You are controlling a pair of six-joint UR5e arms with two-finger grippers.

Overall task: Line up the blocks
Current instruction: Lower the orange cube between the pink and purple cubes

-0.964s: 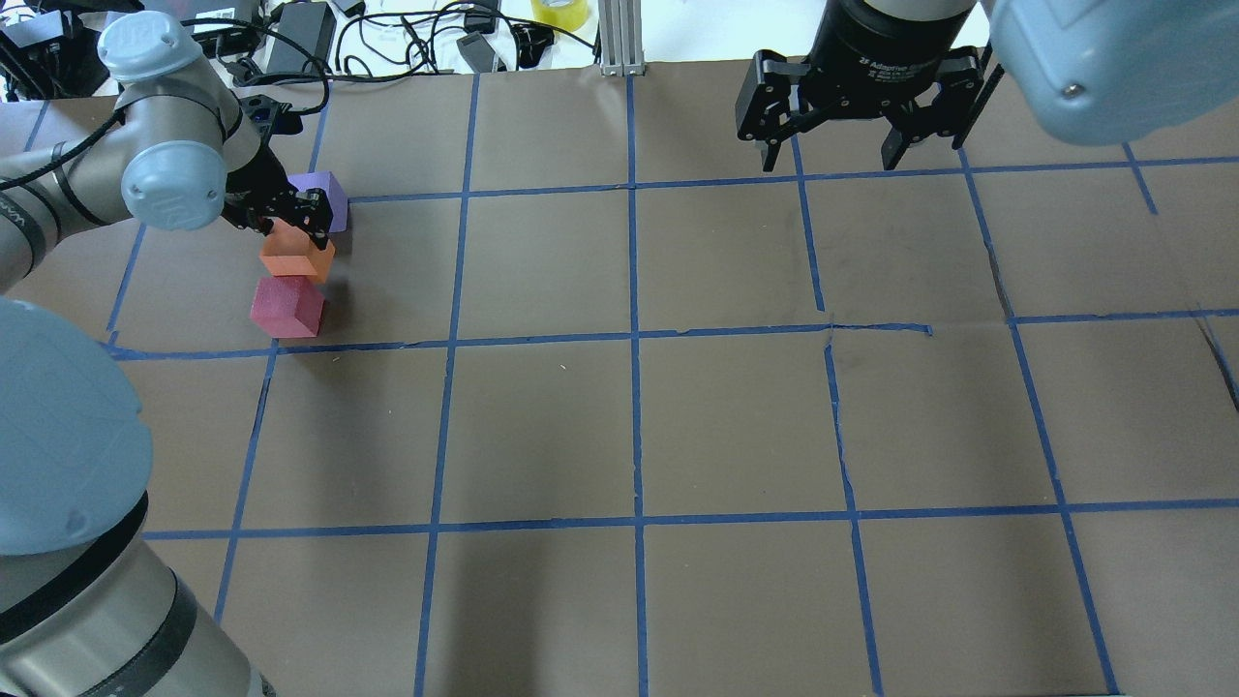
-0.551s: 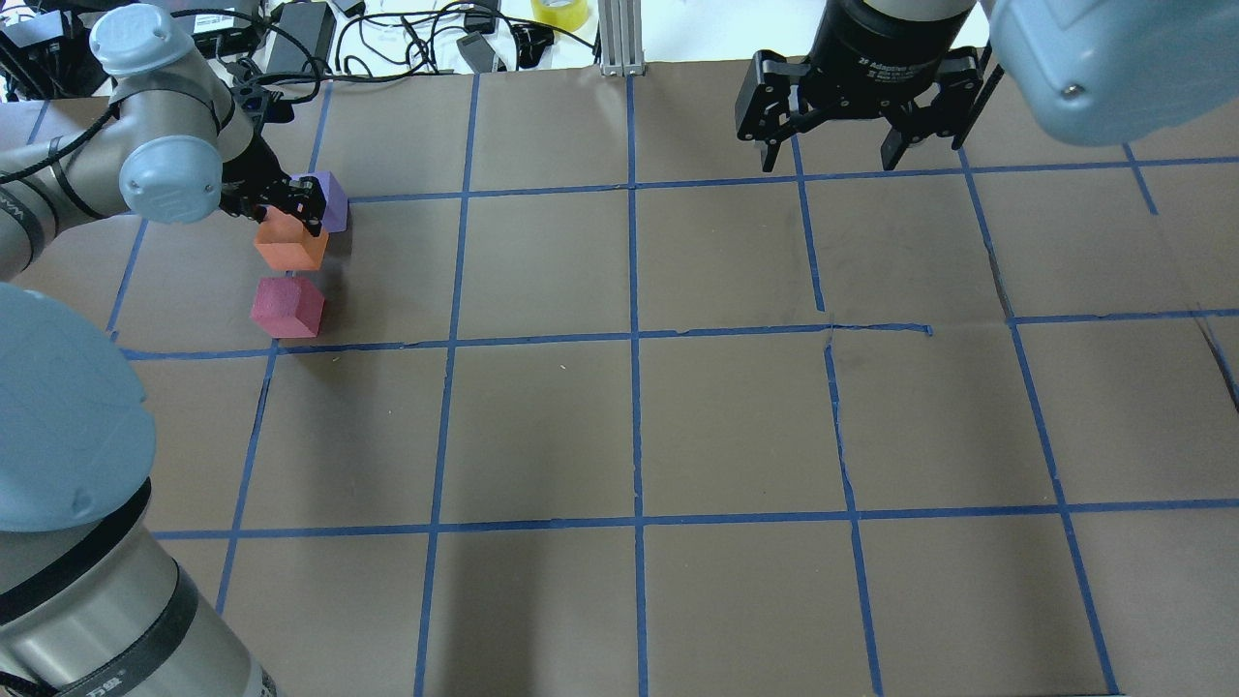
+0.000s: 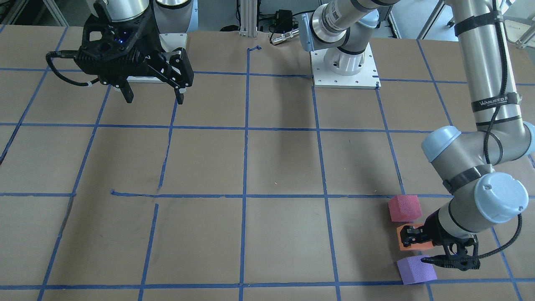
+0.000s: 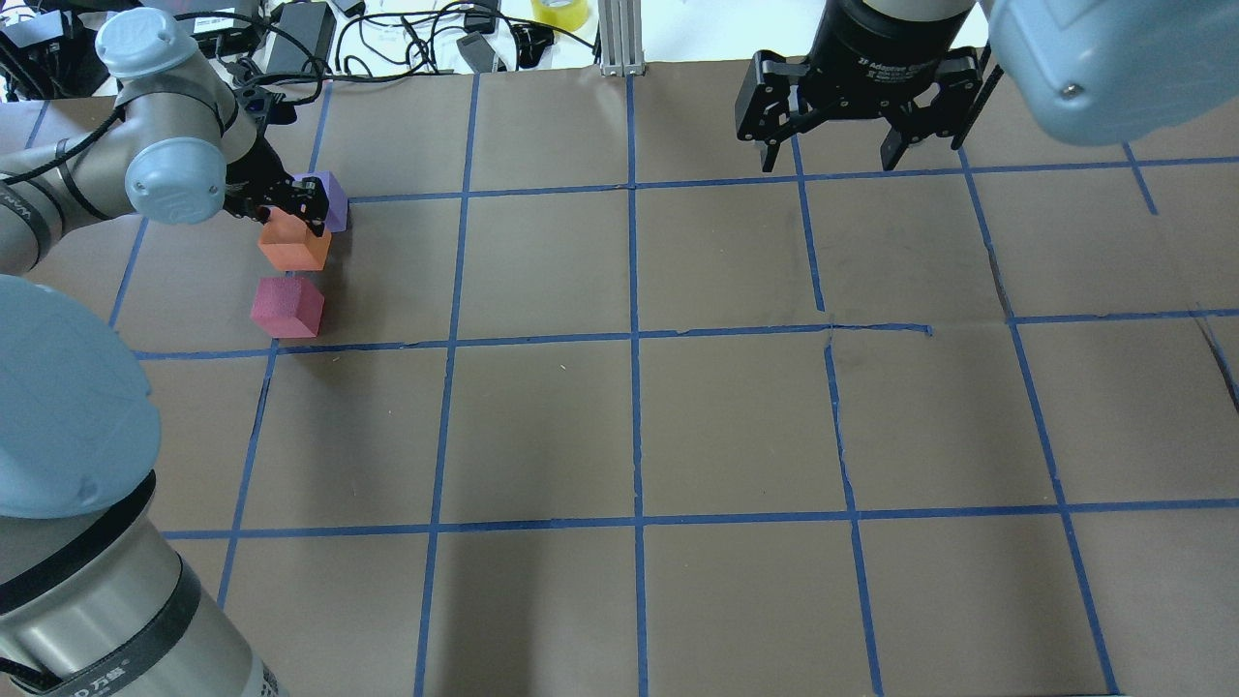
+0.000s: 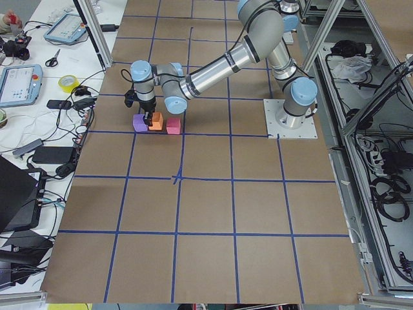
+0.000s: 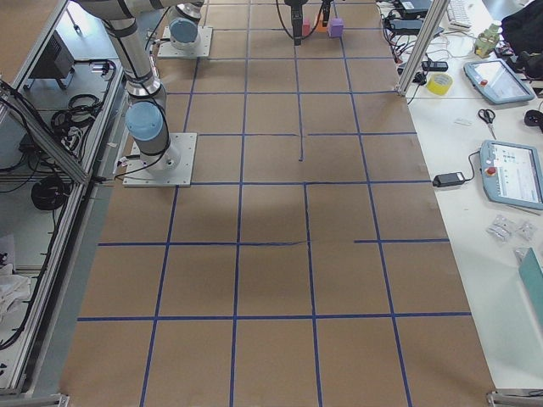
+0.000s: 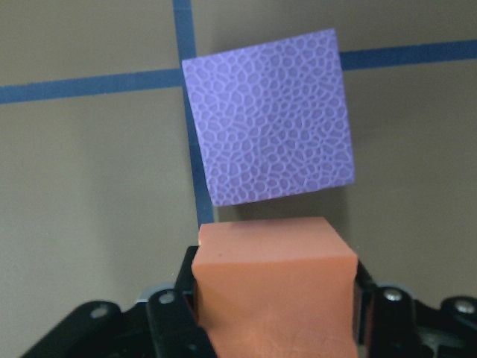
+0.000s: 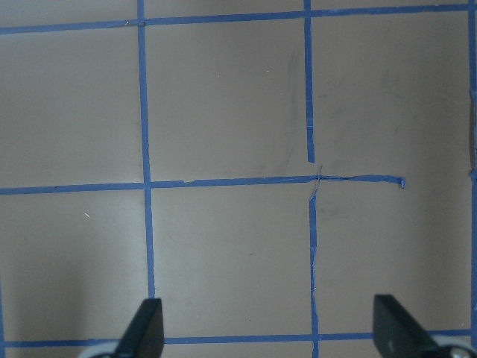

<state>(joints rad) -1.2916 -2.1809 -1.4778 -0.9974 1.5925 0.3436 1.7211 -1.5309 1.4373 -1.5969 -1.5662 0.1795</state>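
Observation:
Three foam cubes stand in a short row at the table's far left: the purple block (image 4: 327, 198), the orange block (image 4: 293, 244) and the pinkish-red block (image 4: 287, 307). My left gripper (image 4: 287, 209) is shut on the orange block, between the other two. In the left wrist view the orange block (image 7: 272, 291) fills the gap between the jaws, with the purple block (image 7: 270, 127) just beyond it. The front view shows the same row: red (image 3: 404, 207), orange (image 3: 406, 244), purple (image 3: 416, 269). My right gripper (image 4: 850, 145) is open and empty, high over the far right.
Brown paper with a blue tape grid (image 4: 634, 334) covers the table. Cables, power bricks and a roll of yellow tape (image 4: 559, 12) lie beyond the far edge. An aluminium post (image 4: 619, 39) stands at the far middle. The right wrist view shows only paper and tape (image 8: 313, 179).
My left gripper has carried the orange block away from the pinkish-red block toward the purple one, opening a gap behind it. The right arm has not moved.

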